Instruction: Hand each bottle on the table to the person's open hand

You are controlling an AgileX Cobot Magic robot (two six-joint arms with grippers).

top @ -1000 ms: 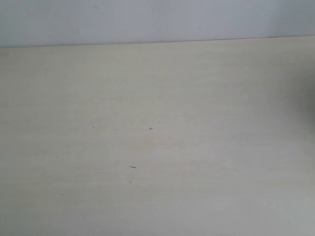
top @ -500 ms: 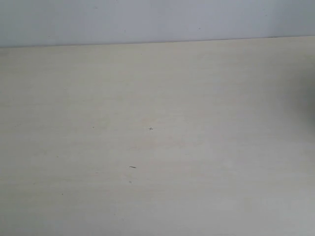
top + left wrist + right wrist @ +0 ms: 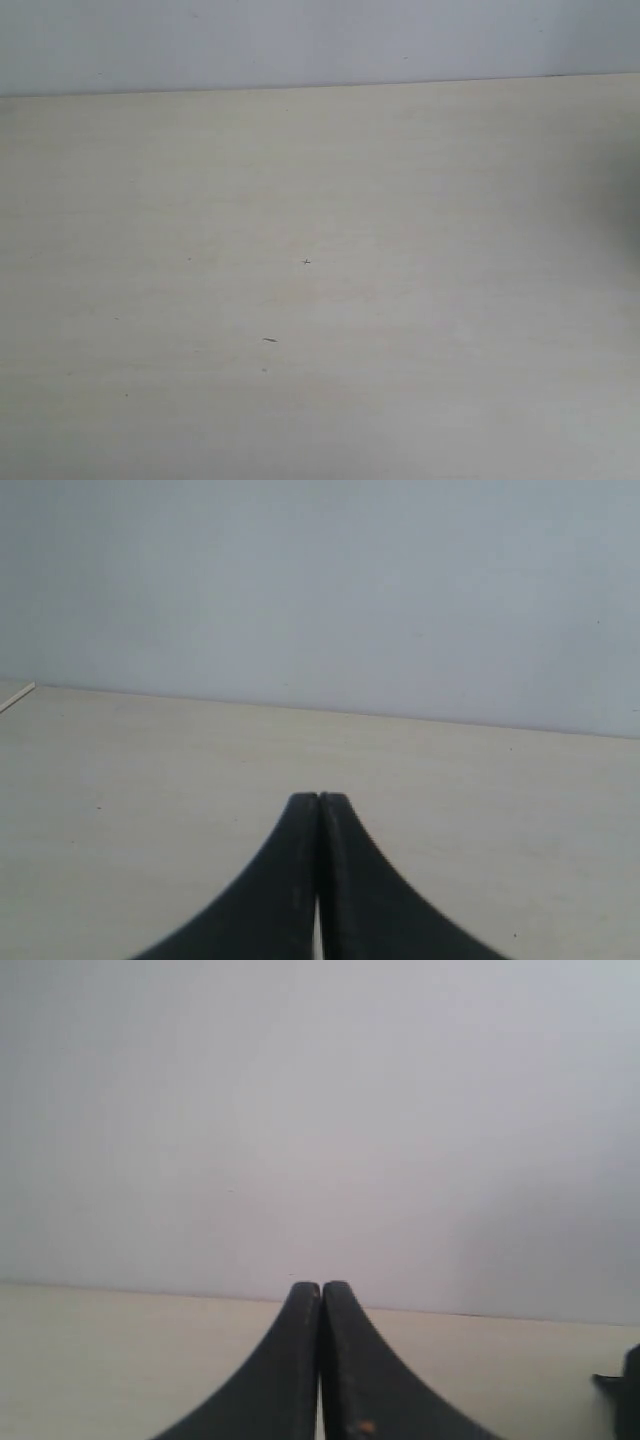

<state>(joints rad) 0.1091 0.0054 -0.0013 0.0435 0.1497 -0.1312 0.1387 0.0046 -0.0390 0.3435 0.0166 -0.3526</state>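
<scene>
No bottle shows in any view, and no hand either. The pale cream table (image 3: 320, 300) fills the exterior view, bare apart from a few tiny dark specks (image 3: 306, 262). Neither arm appears in that view. In the left wrist view my left gripper (image 3: 319, 798) is shut, its two black fingertips pressed together with nothing between them, well above the table (image 3: 150, 780). In the right wrist view my right gripper (image 3: 321, 1286) is shut the same way, empty, above the table (image 3: 100, 1360).
A plain grey-white wall (image 3: 320, 40) stands behind the table's far edge (image 3: 320, 86). A dark object (image 3: 628, 1390) pokes in at one edge of the right wrist view. A table corner edge (image 3: 15, 697) shows in the left wrist view.
</scene>
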